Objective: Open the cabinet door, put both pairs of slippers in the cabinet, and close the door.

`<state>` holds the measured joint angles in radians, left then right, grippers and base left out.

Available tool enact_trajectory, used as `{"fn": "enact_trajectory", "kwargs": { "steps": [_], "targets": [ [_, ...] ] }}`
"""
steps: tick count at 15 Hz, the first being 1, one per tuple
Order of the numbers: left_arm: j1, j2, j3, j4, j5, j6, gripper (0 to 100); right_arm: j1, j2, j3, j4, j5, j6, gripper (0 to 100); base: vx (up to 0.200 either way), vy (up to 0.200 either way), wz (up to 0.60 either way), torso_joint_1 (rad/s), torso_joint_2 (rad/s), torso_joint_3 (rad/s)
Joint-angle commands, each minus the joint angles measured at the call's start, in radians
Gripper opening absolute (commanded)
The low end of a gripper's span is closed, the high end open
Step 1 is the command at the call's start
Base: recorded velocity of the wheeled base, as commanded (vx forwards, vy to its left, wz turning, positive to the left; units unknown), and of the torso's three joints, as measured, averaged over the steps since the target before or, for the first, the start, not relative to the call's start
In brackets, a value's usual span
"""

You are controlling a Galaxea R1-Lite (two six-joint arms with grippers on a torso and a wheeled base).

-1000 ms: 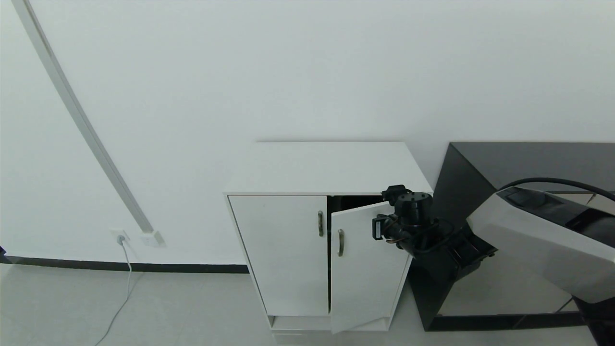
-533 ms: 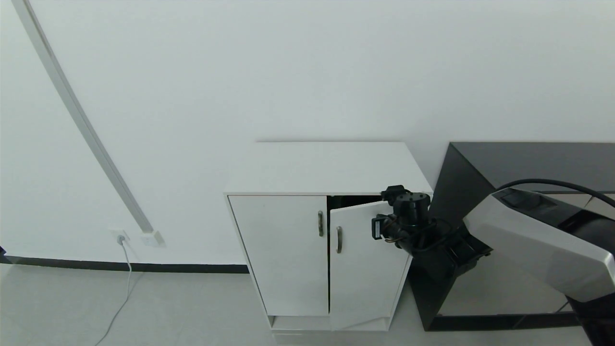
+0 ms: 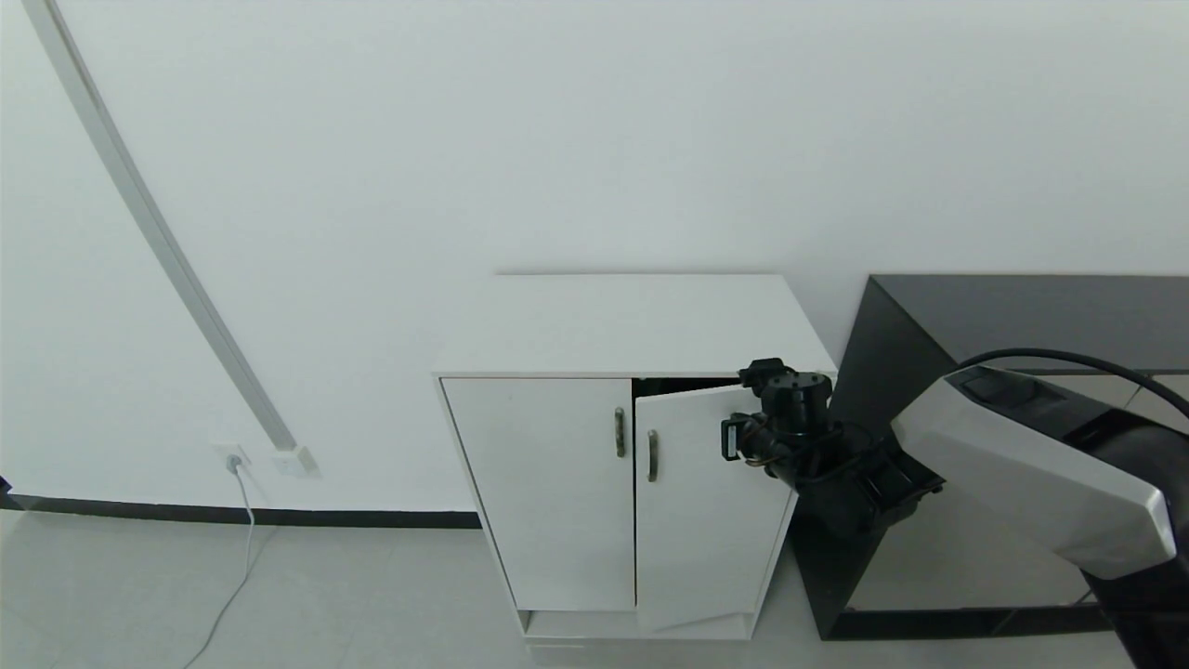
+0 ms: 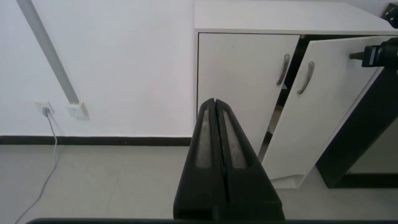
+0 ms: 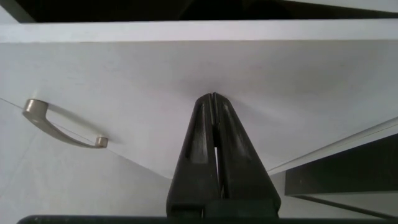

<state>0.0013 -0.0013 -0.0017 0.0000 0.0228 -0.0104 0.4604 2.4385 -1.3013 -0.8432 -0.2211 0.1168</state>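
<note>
A white two-door cabinet (image 3: 613,325) stands against the wall. Its left door (image 3: 543,492) is closed; its right door (image 3: 706,502) hangs slightly ajar, a dark gap showing along its top edge. My right gripper (image 5: 214,99) is shut, its tip pressed against the right door's white front (image 5: 186,68), beside the metal handle (image 5: 62,124). In the head view the right arm's wrist (image 3: 790,432) sits at the door's upper right. My left gripper (image 4: 214,106) is shut and empty, held back from the cabinet (image 4: 286,25), well above the floor.
A dark glossy cabinet (image 3: 1012,316) adjoins the white one on the right. A wall socket with a grey cable (image 3: 243,520) is at the lower left, and a slanted conduit (image 3: 149,223) runs up the wall. Bare tiled floor (image 3: 325,604) lies in front.
The right door has swung inward toward closed; the gap beside the left door has narrowed as my right arm pushed it. My left gripper's earlier pose is not shown.
</note>
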Motion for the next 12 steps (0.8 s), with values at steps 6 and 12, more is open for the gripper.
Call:
{"fn": "enact_trajectory", "kwargs": {
  "steps": [6,12],
  "targets": [
    [0.0,0.001,0.0,0.0,0.0,0.0,0,-0.008,0.042,-0.055,0.019,-0.001,0.0,0,0.0,0.0,0.0,0.0,0.0,0.0],
    [0.0,0.001,0.0,0.0,0.0,0.0,0,-0.014,0.057,-0.078,0.026,-0.001,0.0,0,0.0,0.0,0.0,0.0,0.0,0.0]
  ]
}}
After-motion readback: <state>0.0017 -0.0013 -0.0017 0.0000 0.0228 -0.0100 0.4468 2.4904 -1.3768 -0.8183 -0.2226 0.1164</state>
